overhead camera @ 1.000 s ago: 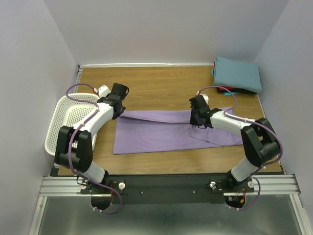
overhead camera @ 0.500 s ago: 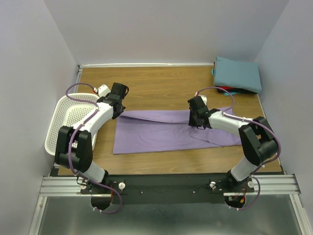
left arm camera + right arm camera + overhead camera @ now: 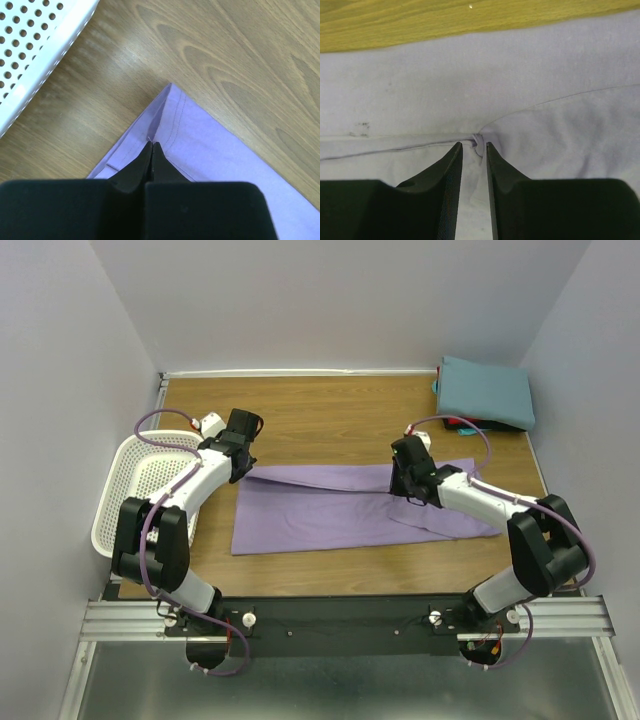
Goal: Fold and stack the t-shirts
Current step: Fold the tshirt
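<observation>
The lavender t-shirt (image 3: 330, 505) lies on the wooden table as a long strip folded lengthwise. My left gripper (image 3: 244, 471) is at its far left corner. In the left wrist view it (image 3: 151, 144) is shut, pinching the hem of the shirt (image 3: 215, 150), which rises in a crease to the tips. My right gripper (image 3: 408, 494) is low over the strip's right part. Its jaws (image 3: 474, 145) stand slightly apart over the shirt (image 3: 470, 80), with a small pucker of cloth between the tips. A folded teal t-shirt (image 3: 487, 390) lies on a red one (image 3: 463, 423) at the far right corner.
A white perforated basket (image 3: 140, 490) stands at the left table edge, close to my left arm; its rim (image 3: 45, 55) shows in the left wrist view. Bare wood (image 3: 330, 420) lies beyond the lavender strip. Walls close in the table on three sides.
My right arm's elbow has swung out to the right, the gripper has shifted slightly right over the shirt, and its jaws have parted a little. The left arm has not moved.
</observation>
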